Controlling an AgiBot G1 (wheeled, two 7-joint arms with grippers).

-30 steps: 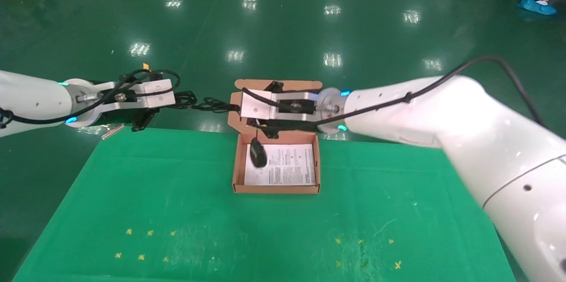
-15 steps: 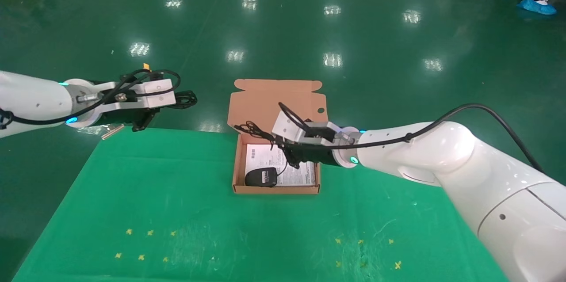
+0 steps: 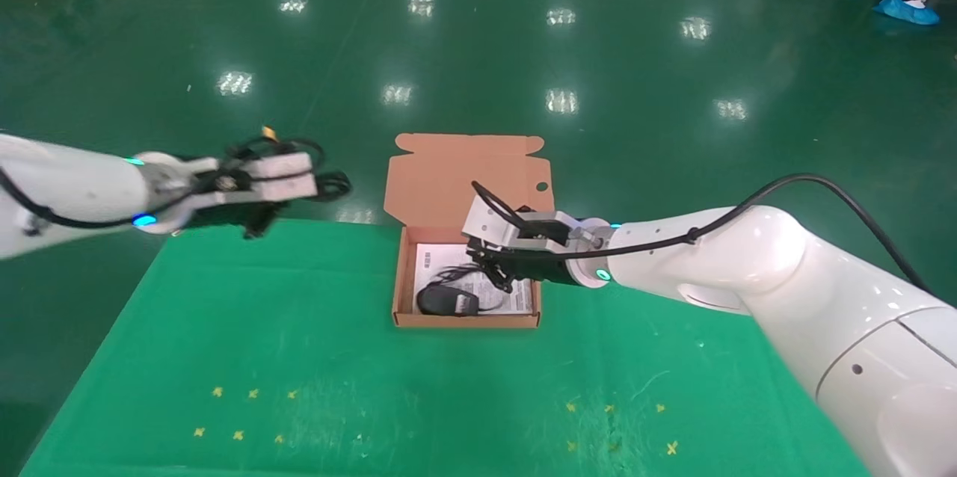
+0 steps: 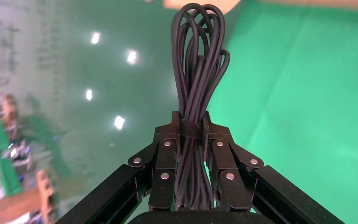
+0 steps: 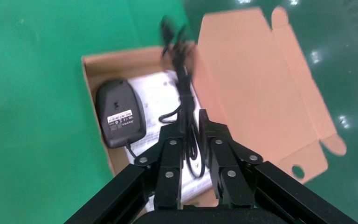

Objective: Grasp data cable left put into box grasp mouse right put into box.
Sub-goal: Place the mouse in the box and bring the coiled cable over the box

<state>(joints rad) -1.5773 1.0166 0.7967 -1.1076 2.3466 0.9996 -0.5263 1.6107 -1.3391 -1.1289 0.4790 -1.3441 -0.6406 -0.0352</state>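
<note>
Cardboard box (image 3: 401, 290) holds mouse (image 3: 447, 302) (upside down).

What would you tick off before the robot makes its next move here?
1. Mouse lying inside the box: ok.
2. Mouse cord released by the right gripper: just happening, fingers opening.
3. Data cable gripped by the left gripper: ok.
4. Data cable in the box: not ok, held left of it.
5. Box lid open: ok.
</note>
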